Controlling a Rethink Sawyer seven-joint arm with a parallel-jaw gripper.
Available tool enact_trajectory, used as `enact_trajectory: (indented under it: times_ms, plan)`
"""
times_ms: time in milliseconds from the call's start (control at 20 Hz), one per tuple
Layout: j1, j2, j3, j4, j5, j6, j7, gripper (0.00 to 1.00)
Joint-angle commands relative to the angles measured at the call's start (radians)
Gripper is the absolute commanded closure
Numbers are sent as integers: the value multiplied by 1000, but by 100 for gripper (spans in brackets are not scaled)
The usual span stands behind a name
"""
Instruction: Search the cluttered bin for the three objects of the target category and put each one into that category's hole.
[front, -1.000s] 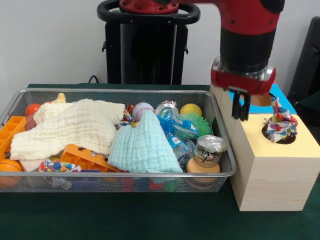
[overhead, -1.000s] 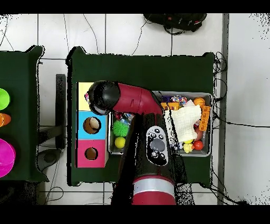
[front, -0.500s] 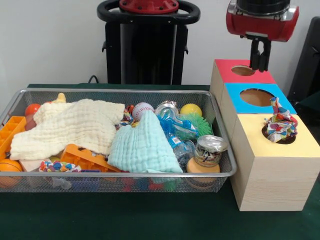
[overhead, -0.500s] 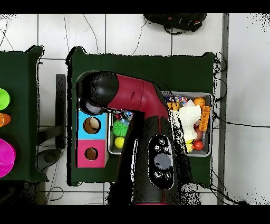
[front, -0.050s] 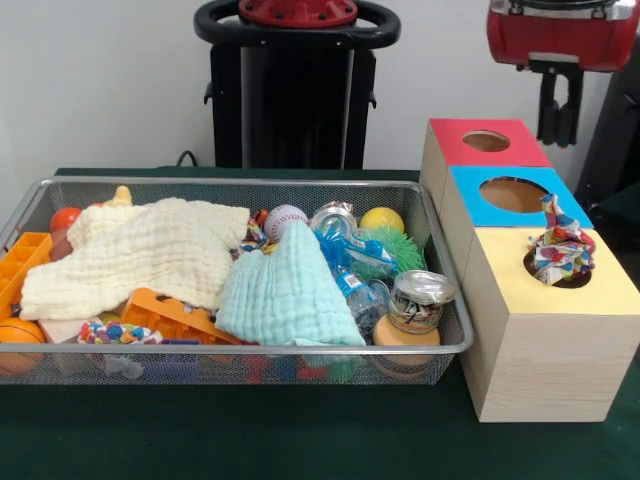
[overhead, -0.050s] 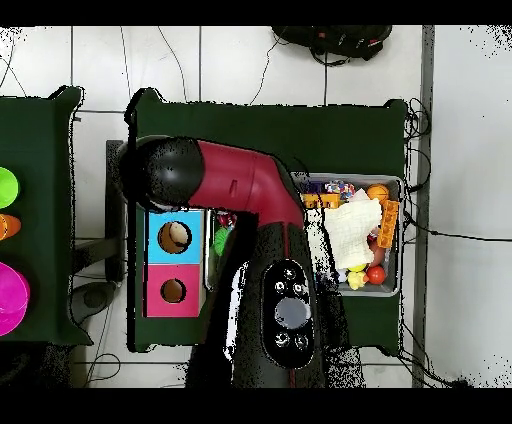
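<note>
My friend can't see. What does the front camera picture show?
A silver wire mesh bin sits crammed with toys, cans and two folded cloths. Beside it, a wooden box has red, blue and yellow holes; a colourful rag pokes from the yellow one. The red end effector hangs above.

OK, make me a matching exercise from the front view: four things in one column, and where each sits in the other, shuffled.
Things:
1. colourful cloth
2. tin can
3. tool
4. orange ball

Places:
A. far left corner of the wire basket
B. in the yellow box's hole
C. near right corner of the basket
D. in the air above the boxes

Pairs: 1-B, 2-C, 3-D, 4-A
</note>
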Motion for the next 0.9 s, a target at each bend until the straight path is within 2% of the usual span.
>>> enact_trajectory:
  times_ms: [50,550,900]
  plan:
    - [67,82,5,146,4,-174,250,100]
    - [80,108,-11,150,26,-210,219,100]
    - [37,54,34,227,55,-201,153,100]
